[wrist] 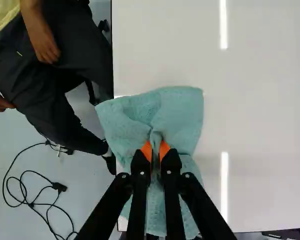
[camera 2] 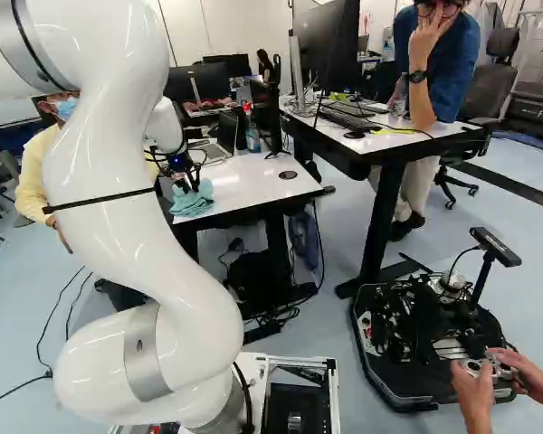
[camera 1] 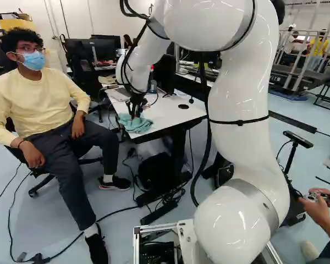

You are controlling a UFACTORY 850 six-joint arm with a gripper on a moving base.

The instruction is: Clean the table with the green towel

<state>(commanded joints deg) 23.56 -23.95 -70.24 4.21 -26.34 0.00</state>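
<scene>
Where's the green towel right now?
In the right base view, the towel is bunched at the near left corner of the white table, pinched in the robot's jaws, with the laptop behind it.

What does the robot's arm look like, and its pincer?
The arm is shiny white and chunky, with rounded joints and smooth grey rings. A thin black strap goes around it, and black cords run alongside. The pincer is black, with two slim fingers and bright orange pads.
</scene>
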